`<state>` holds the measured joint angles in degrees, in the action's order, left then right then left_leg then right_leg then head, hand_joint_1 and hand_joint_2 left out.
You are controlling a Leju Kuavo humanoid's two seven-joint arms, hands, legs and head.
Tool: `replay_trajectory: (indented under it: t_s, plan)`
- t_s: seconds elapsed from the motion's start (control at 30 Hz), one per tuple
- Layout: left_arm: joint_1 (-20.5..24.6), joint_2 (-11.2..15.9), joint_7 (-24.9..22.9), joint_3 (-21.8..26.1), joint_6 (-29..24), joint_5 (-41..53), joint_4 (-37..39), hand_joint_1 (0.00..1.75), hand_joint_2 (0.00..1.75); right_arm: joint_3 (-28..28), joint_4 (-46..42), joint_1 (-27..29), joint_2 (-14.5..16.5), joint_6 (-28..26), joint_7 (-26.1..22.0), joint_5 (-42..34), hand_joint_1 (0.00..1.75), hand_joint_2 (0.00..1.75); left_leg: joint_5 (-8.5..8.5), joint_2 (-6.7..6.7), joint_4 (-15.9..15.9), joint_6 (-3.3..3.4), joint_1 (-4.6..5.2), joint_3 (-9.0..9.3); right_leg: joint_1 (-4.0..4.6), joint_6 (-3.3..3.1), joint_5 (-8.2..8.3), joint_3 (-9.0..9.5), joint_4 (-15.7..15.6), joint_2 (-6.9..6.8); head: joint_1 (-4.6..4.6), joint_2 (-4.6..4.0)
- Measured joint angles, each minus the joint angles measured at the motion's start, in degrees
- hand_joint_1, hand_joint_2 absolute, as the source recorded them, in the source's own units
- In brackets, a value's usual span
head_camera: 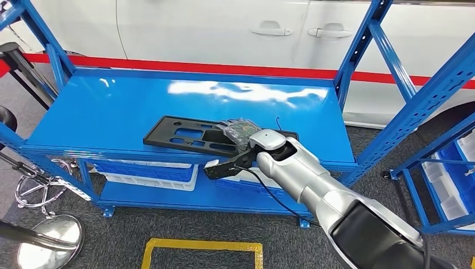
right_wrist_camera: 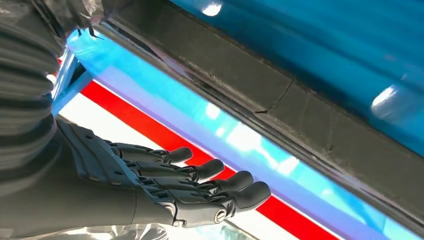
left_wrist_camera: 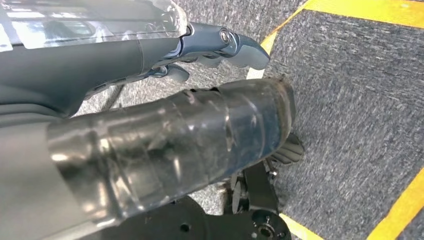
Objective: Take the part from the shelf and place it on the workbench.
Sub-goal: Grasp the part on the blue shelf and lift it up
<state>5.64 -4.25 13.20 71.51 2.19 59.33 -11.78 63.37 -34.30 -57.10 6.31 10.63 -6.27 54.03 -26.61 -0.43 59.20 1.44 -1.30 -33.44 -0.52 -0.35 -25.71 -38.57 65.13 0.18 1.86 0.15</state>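
The part (head_camera: 193, 136) — a flat, matte black plastic panel with rectangular cut-outs — lay on the glossy blue metal shelf (head_camera: 112, 106), its long axis running left to right along the front edge. The right hand (head_camera: 238, 147) rested over its middle, fingers (right_wrist_camera: 200, 172) stretched out straight. The left hand (left_wrist_camera: 220, 45) held nothing. Blue bins (head_camera: 151, 171) sat on the lower tier — contents unseen.

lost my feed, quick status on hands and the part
Right hand reaching at black part, fingers extended, no grip seen. Left hand hanging over floor, empty. Part flat on blue shelf. Nothing blocking.
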Motion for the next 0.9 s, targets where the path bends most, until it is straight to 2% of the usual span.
replay_trajectory:
  t_s: [0.03, 0.07, 0.13, 0.2, 0.27, 0.6, 0.9]
  plan:
    - [0.01, -0.05, -0.02, 0.00, 0.04, -0.01, 0.00, 0.00, 0.00, 0.01, 0.01, -0.01, -0.01, -0.01, -0.05, -0.03, 0.00, 1.75, -0.10, -0.03, -0.06, -0.24, 0.03, 0.10, 0.22, -0.28, 1.03, 1.24, -2.86, 0.01, -0.04, 0.00]
    - [0.04, -0.08, -0.04, 0.01, 0.13, -0.05, 0.00, 0.00, 0.00, 0.03, 0.03, 0.04, 0.00, -0.07, -0.15, -0.06, 0.00, 1.75, -0.20, -0.03, 0.00, -0.40, 0.12, 0.02, 0.34, -0.38, 1.28, 1.93, -4.54, 0.03, -0.04, 0.00]
    - [0.07, -0.09, -0.10, 0.06, 0.32, -0.22, 0.00, 0.00, 0.00, 0.07, 0.14, 0.30, 0.02, -0.30, -0.37, -0.13, 0.69, 1.75, -0.21, 0.02, -0.02, -0.46, 0.16, -0.15, 0.43, -0.28, 0.97, 2.35, -5.40, 0.16, -0.08, 0.00]
    - [0.07, -0.08, -0.12, 0.16, 0.40, -0.44, 0.00, 0.00, 0.00, 0.09, 0.34, 0.61, 0.03, -0.61, -0.60, -0.26, 1.54, 1.75, -0.22, 0.13, -0.25, -0.37, 0.11, 0.01, 0.43, -0.23, 0.82, 2.38, -5.48, 0.35, -0.07, 0.00]
    - [0.12, -0.07, -0.04, 0.26, 0.41, -0.51, 0.00, 0.00, 0.00, 0.10, 0.51, 0.84, 0.03, -1.01, -0.81, -0.44, 1.73, 1.75, -0.21, 0.17, -0.55, -0.50, 0.11, 0.28, 0.45, -0.42, 0.68, 2.45, -5.46, 0.40, -0.07, 0.00]
    - [0.17, -0.06, 0.05, 0.54, 0.37, -0.51, 0.00, 0.00, 0.00, 0.13, 0.80, 1.93, 0.05, -2.60, -1.11, -0.78, 1.75, 1.75, 0.05, 0.16, -1.22, -1.22, 0.10, 0.67, 0.46, -0.75, 0.63, 2.53, -5.44, 0.37, -0.07, 0.00]
    - [0.17, -0.06, 0.13, 0.73, 0.19, -0.45, 0.00, 0.00, 0.00, 0.13, 0.30, 1.78, 0.02, -3.05, -1.51, -1.50, 1.75, 1.75, 0.04, 0.15, -1.17, -1.33, 0.14, 0.75, 0.45, -0.77, 0.64, 2.68, -5.45, 0.34, -0.07, 0.00]
